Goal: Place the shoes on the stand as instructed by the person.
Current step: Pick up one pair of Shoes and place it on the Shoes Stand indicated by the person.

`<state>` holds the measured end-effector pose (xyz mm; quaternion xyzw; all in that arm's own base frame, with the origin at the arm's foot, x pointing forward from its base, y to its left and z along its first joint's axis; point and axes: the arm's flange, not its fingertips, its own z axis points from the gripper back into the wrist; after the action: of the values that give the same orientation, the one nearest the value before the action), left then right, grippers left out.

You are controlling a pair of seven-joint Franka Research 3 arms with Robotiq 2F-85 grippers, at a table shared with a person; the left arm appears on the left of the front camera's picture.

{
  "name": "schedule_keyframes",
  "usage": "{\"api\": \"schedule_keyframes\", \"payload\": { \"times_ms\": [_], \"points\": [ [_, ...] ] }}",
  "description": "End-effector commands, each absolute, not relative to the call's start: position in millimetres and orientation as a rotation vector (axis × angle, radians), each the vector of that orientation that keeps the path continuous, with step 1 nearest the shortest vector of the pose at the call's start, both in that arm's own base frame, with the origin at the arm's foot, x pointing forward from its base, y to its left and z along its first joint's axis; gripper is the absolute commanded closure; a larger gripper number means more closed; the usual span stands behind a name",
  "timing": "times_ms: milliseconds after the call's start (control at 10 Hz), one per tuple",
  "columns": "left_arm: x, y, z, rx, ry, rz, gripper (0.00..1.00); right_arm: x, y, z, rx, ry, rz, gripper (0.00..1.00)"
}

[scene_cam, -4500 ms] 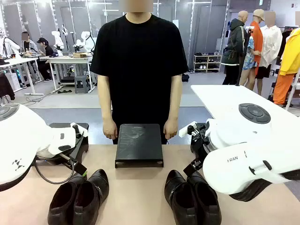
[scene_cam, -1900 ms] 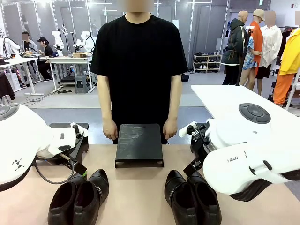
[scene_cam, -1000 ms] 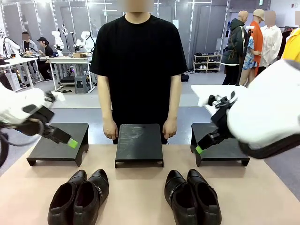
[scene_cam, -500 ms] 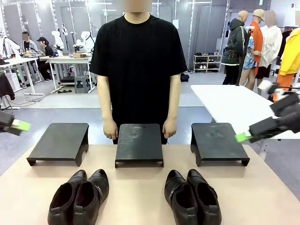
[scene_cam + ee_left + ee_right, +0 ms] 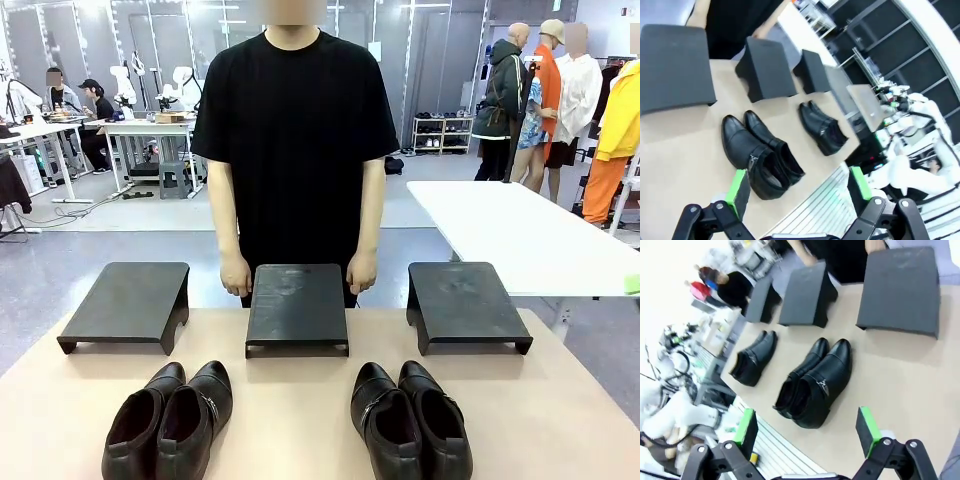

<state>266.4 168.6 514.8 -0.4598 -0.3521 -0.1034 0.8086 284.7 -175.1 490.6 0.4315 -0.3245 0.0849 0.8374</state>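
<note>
Heads up on what you can't really see. In the front view the bottom edge chops the heels off both pairs, so you only get toes and openings. The person in the plain black T-shirt [image 5: 297,130] stands at the far side. Their lower body is hidden behind the beige table [image 5: 300,385] and the middle black low stand [image 5: 297,300], with a hand hanging at each of its back corners. There's a green sliver [image 5: 633,283] at the right edge, too little of it to say what it is. The right wrist view is washed out on its left side, and the left wrist view crops the person to a bit of shirt and arm.

Shoes: the left pair of glossy black leather dress shoes [image 5: 168,425] sits on the tabletop on the near side of the stands, roughly between the left black stand [image 5: 125,305] and the middle one. The right pair of glossy black shoes [image 5: 410,420] sits between the middle one and the right black stand [image 5: 465,300]. In each pair the two shoes touch side by side, rounded toes toward the person. Each wrist view shows what looks like a small metal buckle on its nearer pair.

The left gripper [image 5: 798,185] has its green-padded fingers spread wide with nothing between them. Same for the right gripper [image 5: 807,427].
</note>
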Motion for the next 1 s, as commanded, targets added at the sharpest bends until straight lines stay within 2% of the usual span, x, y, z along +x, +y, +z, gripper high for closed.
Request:
{"api": "schedule_keyframes", "payload": {
  "times_ms": [0,200,400,800,900],
  "points": [
    [220.3,177.3,478.5,-1.135,-0.837,-0.248,0.00,241.5,-206.0,448.3,1.085,-0.776,0.114,0.00],
    [197.4,194.6,452.8,-1.263,-0.927,-0.193,0.00,209.3,-235.1,421.6,1.156,-0.808,0.057,0.00],
    [190.4,196.7,441.7,-1.299,-0.966,-0.136,0.00,189.6,-249.6,410.9,1.183,-0.868,0.024,0.00],
    [203.1,168.8,448.8,-1.243,-0.953,-0.100,0.00,187.9,-246.5,402.9,1.162,-0.876,0.022,0.00],
    [213.2,238.3,449.5,-1.307,-0.971,-0.088,0.00,190.0,-245.5,399.8,1.149,-0.870,0.023,0.00]
  ]
}}
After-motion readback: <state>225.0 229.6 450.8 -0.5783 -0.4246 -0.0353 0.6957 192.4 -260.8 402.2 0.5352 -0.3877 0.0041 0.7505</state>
